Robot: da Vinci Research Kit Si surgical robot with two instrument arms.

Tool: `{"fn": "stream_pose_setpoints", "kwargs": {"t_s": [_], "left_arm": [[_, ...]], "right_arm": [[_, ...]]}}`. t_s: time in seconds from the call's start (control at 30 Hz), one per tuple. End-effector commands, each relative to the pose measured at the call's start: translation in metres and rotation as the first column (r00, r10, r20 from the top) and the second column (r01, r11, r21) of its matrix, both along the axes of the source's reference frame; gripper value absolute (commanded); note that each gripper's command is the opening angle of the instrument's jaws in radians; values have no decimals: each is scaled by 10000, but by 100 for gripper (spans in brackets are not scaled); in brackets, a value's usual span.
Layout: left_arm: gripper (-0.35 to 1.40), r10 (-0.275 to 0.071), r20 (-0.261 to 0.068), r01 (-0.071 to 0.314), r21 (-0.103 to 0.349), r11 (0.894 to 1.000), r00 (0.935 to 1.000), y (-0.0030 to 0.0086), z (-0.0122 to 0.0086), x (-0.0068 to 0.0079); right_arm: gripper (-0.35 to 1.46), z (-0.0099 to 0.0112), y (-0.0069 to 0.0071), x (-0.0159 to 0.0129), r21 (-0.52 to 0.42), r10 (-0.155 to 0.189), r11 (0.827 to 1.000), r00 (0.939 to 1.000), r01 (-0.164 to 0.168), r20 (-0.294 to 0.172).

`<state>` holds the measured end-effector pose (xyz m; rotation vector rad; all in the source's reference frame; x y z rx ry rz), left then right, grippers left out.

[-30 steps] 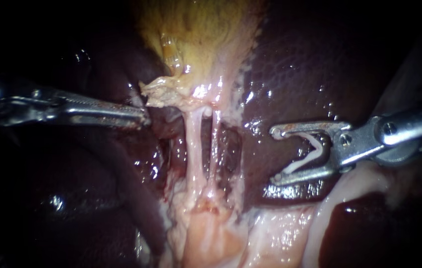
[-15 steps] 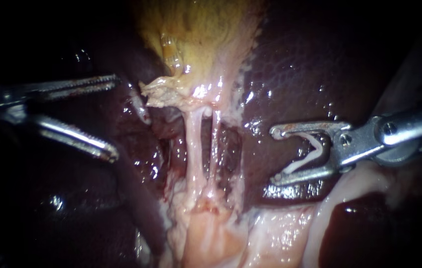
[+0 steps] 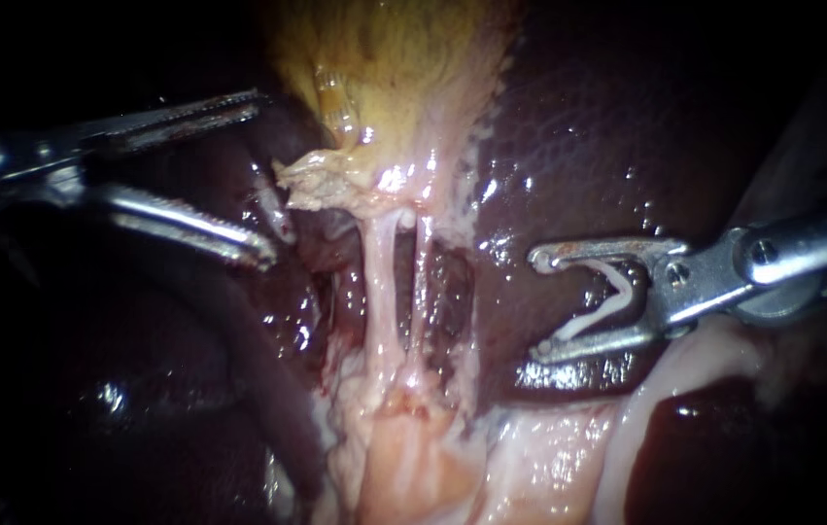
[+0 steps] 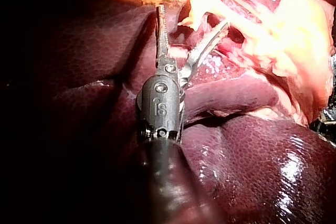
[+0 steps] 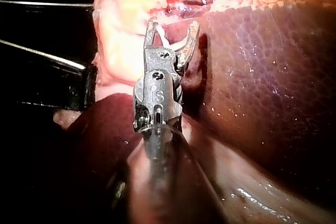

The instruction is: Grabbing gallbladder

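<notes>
The left instrument (image 3: 259, 180) has its pincer spread wide, holding nothing. The yellow gallbladder (image 3: 394, 68) lies far in the middle, just right of it. The right instrument (image 3: 540, 305) has its pincer pinching a white clip (image 3: 578, 323) over the dark liver (image 3: 607, 126)

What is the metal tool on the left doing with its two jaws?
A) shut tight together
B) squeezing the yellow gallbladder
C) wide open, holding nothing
C: the left instrument shows a wide gap between its jaws and grips nothing. The gallbladder lies past its tips, not between them.
</notes>
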<state>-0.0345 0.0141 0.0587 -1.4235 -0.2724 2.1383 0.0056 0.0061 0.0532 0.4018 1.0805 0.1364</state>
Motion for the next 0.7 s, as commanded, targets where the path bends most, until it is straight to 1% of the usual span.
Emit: {"fn": "stream_pose_setpoints", "kwargs": {"t_s": [0.03,0.13,0.2,0.27,0.33,0.4,0.47,0.5,0.53,0.57,0.63,0.7], "left_arm": [[69,63,57,-63,3,10000,10000,0,4,-2],[61,137,124,-137,-10,9999,9998,1,15,-7],[49,208,191,-208,-9,9998,9996,0,21,-11],[44,239,222,-239,-10,9997,9995,1,25,-16],[34,269,256,-269,-2,9996,9993,2,27,-20],[17,259,251,-259,-1,9997,9993,3,27,-23],[-3,275,239,-274,-50,9996,9993,4,27,-25],[-16,272,238,-271,-49,9996,9993,4,27,-26],[-28,219,255,-221,58,9997,9994,5,28,-26],[-35,194,264,-197,113,9997,9995,5,27,-26],[-35,121,295,-129,278,9995,9995,6,27,-25],[-35,105,311,-115,336,9994,9995,6,26,-23]], "right_arm": [[50,0,0,0,-3,-1,10000,10000,1,-2],[50,0,0,0,-3,-1,10000,10000,1,-2],[50,0,0,0,-3,-1,10000,10000,1,-2],[50,0,0,0,-3,-1,10000,10000,1,-2],[50,0,0,0,-3,-1,10000,10000,1,-2],[50,0,0,0,-3,-1,10000,10000,1,-2],[50,0,0,0,-3,-1,10000,10000,1,-2],[50,0,0,0,-3,-1,10000,10000,1,-2],[50,0,0,0,-3,-1,10000,10000,1,-2],[50,0,0,0,-3,-1,10000,10000,1,-2],[50,0,0,0,-3,-1,10000,10000,1,-2],[50,0,0,0,-3,-1,10000,10000,1,-2]]}}
